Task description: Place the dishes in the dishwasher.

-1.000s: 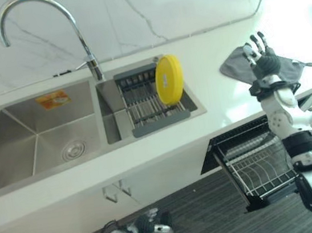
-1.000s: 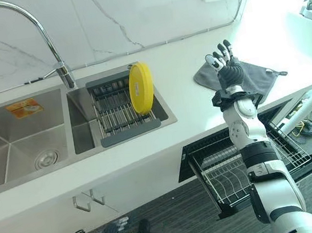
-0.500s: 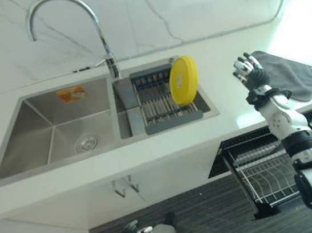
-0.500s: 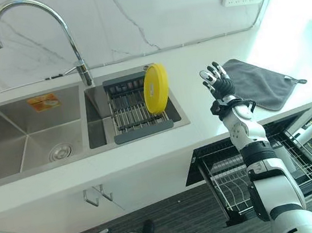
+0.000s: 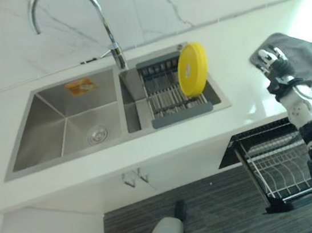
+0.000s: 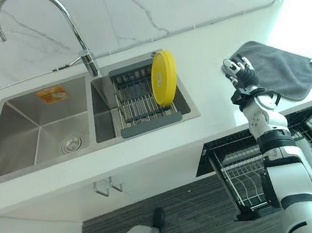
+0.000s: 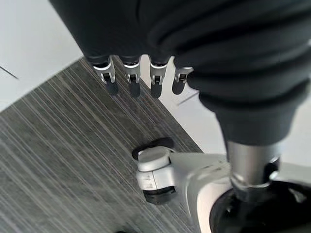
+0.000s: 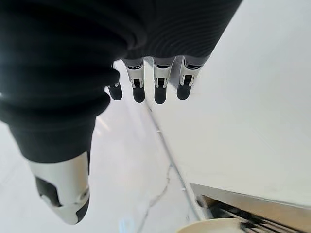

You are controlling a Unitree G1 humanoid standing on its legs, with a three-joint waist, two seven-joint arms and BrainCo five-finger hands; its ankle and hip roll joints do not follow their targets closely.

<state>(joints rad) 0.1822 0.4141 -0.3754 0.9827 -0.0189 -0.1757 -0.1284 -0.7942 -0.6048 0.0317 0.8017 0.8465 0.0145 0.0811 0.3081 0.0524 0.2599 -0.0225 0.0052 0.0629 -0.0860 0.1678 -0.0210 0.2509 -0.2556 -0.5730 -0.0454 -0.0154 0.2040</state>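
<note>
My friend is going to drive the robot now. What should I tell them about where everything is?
Right hand: open, empty, raised over the counter near the grey cloth.
Left hand: open, empty, hanging low above the floor.
Yellow plate: standing on edge in the drying rack in the sink's smaller basin.
Dishwasher rack: pulled out below the counter; it looks empty.
Done: nothing loaded yet.
Left: grasp the plate and put it in the dishwasher rack.

Silver-grey right arm (image 6: 273, 153), dark ribbed wrist cover, silver dark-tipped fingers (image 8: 160, 85).
</note>
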